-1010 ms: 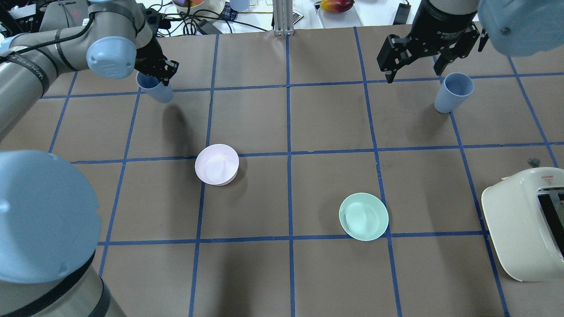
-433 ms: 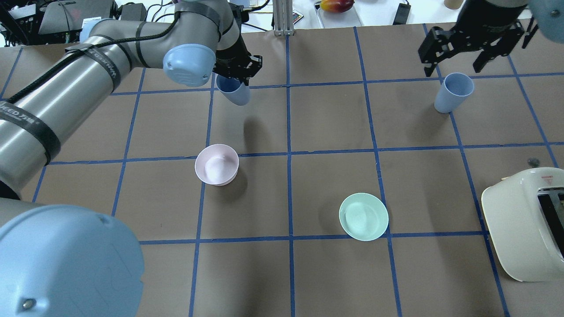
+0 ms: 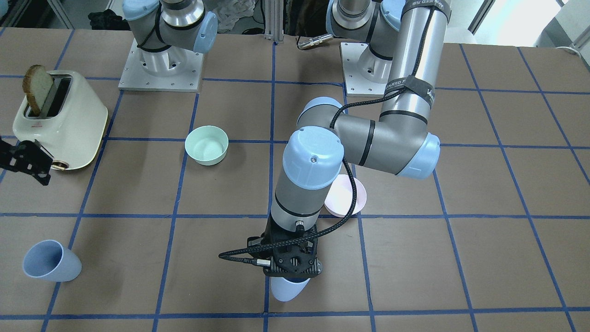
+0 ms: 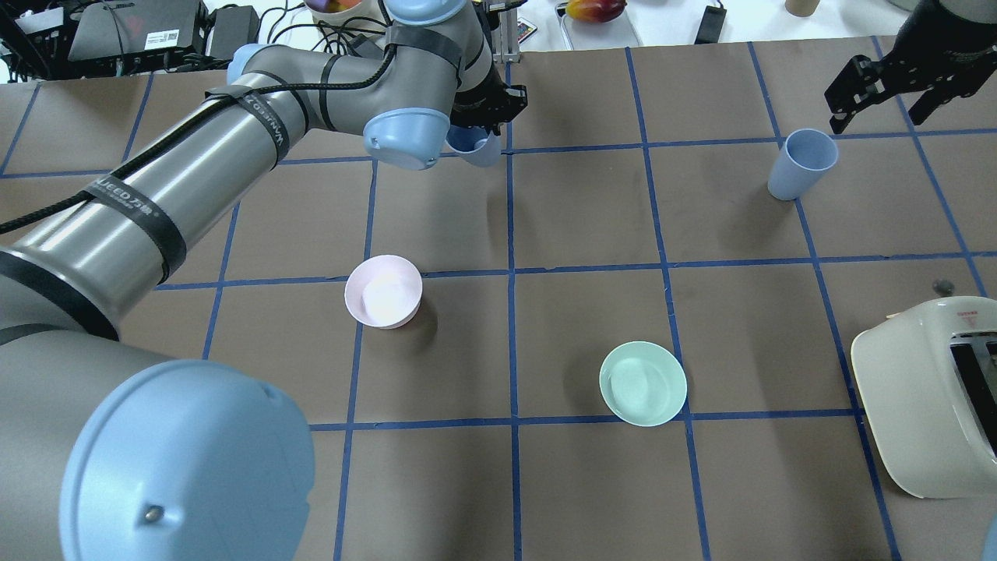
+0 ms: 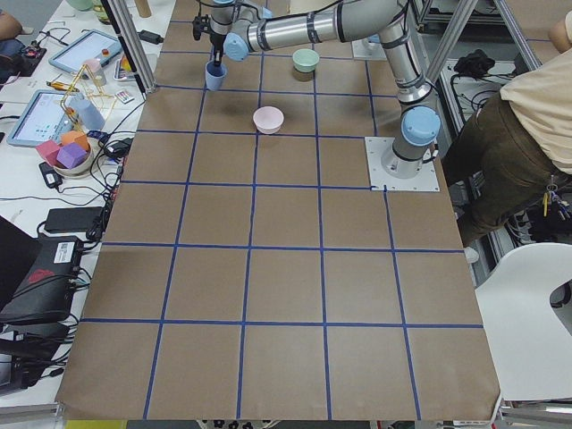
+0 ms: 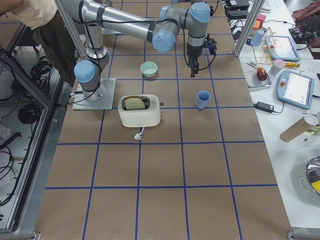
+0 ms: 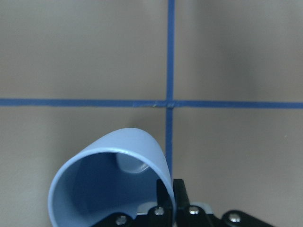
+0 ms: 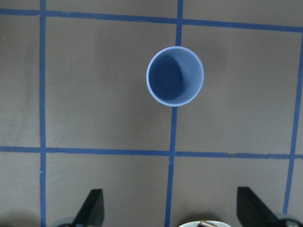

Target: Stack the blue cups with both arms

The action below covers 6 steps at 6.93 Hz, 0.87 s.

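Two matte periwinkle tapered cups: left hand (image 3: 291,269) grips the lifted cup (image 3: 286,288), right hand (image 8: 171,210) is open near the standing cup (image 4: 802,164). Also one pink bowl (image 4: 383,292), one mint bowl (image 4: 642,383), one toaster (image 4: 911,405).

- You see one blue cup (image 4: 477,146), matte periwinkle, smooth-walled and tapered, pinched at its rim in the jaws of the left gripper (image 3: 291,269). It hangs tilted over a tape crossing (image 7: 170,103) at the far middle of the desk (image 4: 584,234).
- The other blue cup (image 4: 802,164) stands upright, mouth up, on a tape line (image 8: 176,127) on the robot's right, well apart from the first. The right gripper (image 8: 171,210) hovers near it, jaws spread wide, not touching.
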Each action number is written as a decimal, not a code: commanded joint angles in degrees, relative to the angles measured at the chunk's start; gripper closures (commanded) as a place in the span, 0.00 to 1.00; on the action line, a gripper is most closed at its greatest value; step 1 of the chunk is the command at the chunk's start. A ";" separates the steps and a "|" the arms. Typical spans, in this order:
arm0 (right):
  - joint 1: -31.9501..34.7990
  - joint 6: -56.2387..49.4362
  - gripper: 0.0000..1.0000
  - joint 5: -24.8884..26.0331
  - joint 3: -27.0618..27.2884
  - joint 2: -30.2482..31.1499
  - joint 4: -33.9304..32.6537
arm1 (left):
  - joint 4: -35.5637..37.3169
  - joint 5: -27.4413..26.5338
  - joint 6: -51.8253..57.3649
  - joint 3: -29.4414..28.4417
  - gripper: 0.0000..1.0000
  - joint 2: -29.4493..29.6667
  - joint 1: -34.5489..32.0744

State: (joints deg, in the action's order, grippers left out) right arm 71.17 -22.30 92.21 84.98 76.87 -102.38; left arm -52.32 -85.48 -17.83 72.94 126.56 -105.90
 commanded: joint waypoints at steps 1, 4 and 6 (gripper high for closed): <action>-1.46 -3.17 0.00 -0.01 -5.92 -8.45 -2.39 | -2.17 -0.48 -0.19 -7.87 1.00 5.52 -0.97; -2.18 -3.80 0.00 -0.10 -14.04 -18.67 -2.30 | -2.26 -0.66 -0.89 -10.45 0.77 9.76 -1.15; -2.18 -3.89 0.00 -3.08 -13.79 -20.27 -2.30 | -3.31 -0.57 -3.94 -10.71 0.00 10.20 -1.15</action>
State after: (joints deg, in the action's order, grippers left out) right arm 69.02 -26.11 90.71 71.25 57.58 -104.62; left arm -54.94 -86.12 -19.70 62.45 136.46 -107.03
